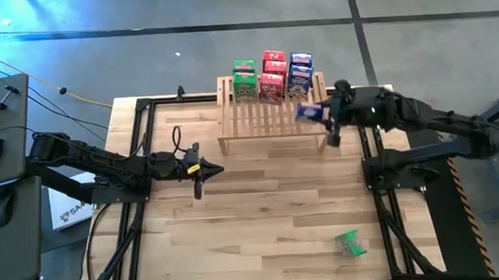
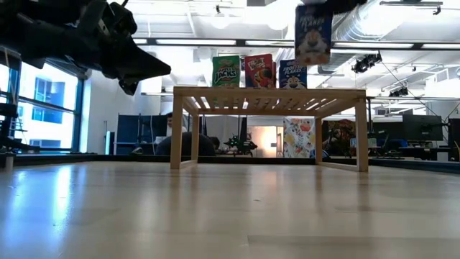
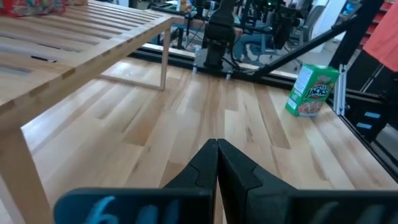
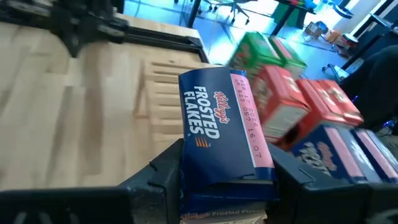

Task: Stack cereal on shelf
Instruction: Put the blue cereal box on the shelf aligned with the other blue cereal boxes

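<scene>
From above, the Frosted Flakes box (image 1: 309, 112) is seen clamped in the right gripper (image 1: 328, 111) over the shelf (image 1: 270, 120) edge; the left gripper (image 1: 206, 169), fingers together, waits mid-table. In the right wrist view, the box (image 4: 221, 134) is pinched across its broad faces; light, crushable card is judged to need a gentle squeeze

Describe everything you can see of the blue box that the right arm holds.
The blue box is a small cardboard carton, dark blue, with white "Frosted Flakes" lettering and a pink side panel that carries printed codes. The right gripper is shut on it, one dark finger on each side. It hangs in the air above the right end of the shelf, touching nothing else. In the low view it stands upright, higher than the boxes already on the shelf.
</scene>
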`<state>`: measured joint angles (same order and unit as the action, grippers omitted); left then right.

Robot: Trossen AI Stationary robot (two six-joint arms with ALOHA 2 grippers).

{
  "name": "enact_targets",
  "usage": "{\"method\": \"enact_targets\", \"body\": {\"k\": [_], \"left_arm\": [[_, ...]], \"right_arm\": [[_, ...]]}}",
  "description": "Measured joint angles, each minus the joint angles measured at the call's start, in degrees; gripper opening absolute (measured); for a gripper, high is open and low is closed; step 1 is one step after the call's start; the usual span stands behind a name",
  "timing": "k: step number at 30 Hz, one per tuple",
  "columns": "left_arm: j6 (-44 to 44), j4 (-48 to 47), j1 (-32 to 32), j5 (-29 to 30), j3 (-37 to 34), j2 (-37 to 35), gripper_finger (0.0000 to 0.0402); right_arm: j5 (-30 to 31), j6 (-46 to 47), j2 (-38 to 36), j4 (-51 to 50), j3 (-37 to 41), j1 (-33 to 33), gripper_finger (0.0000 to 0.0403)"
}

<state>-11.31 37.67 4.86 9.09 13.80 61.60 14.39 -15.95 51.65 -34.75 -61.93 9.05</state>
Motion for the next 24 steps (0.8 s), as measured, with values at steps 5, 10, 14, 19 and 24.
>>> {"method": "enact_targets", "body": {"k": [5,10,14,19,24], "left_arm": [[-0.74,0.00,-0.77,0.59,0.00,0.00,0.0000],[-1.53,-0.02,-1.11,1.91,0.00,0.00,0.0000],[-1.67,-0.02,-1.11,1.98,0.00,0.00,0.0000],[-1.94,-0.02,-1.11,1.98,0.00,0.00,0.0000],[-1.99,-0.04,-1.11,1.98,0.00,0.00,0.0000]], "right_arm": [[-14.49,-5.00,-0.38,6.51,4.85,15.39,0.0143],[-24.20,-5.56,3.21,10.25,6.01,24.64,0.0143],[-27.06,-4.96,6.46,11.82,6.01,27.60,0.0143],[-26.43,-3.50,9.89,13.46,5.97,28.59,0.0143],[-21.94,-1.96,11.26,14.37,5.74,28.58,0.0143]]}}
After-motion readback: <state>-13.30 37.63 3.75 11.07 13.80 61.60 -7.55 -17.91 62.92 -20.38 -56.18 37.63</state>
